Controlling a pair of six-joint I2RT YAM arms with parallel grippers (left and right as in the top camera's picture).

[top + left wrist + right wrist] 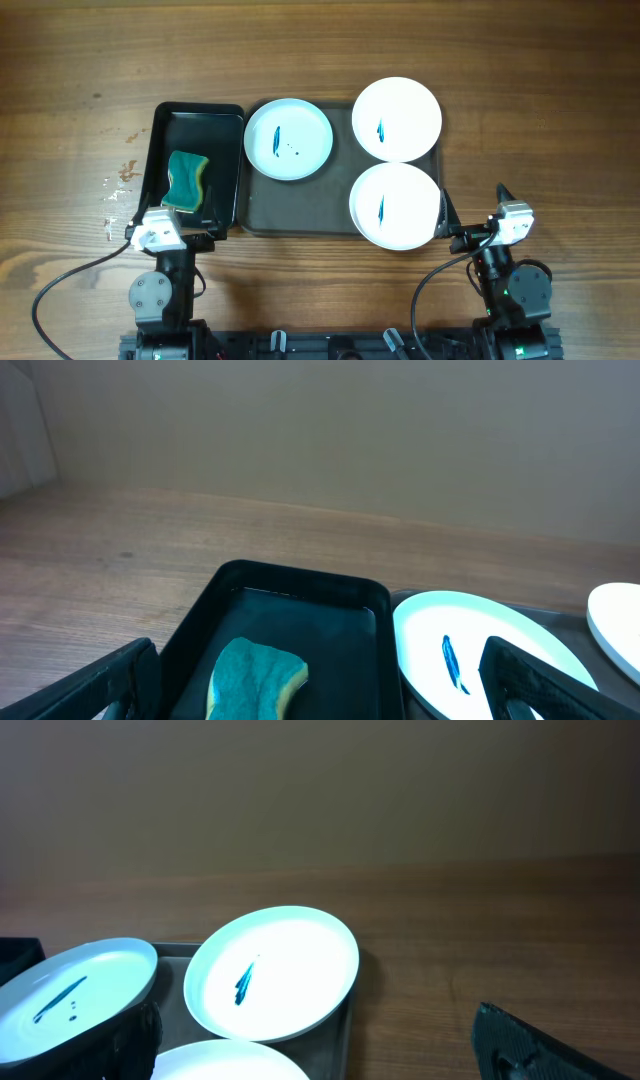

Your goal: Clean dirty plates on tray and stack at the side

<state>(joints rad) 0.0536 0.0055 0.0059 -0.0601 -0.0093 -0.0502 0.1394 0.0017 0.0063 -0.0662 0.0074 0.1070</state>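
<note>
Three dirty plates, white with a blue streak each, lie on the dark tray (300, 210): one at the far left (288, 138), one at the far right (397, 118), one at the near right (396, 205). My left gripper (172, 228) is open and empty at the near end of the small black tray; in the left wrist view its fingers (320, 685) frame the sponge and the left plate (480, 660). My right gripper (478, 225) is open and empty beside the near right plate. The right wrist view shows the far right plate (272, 972).
A glossy black tray (222, 165) left of the big tray holds a teal and yellow sponge (187, 181), which also shows in the left wrist view (255, 678). Bare wooden table (540, 120) lies to the right, left and far side.
</note>
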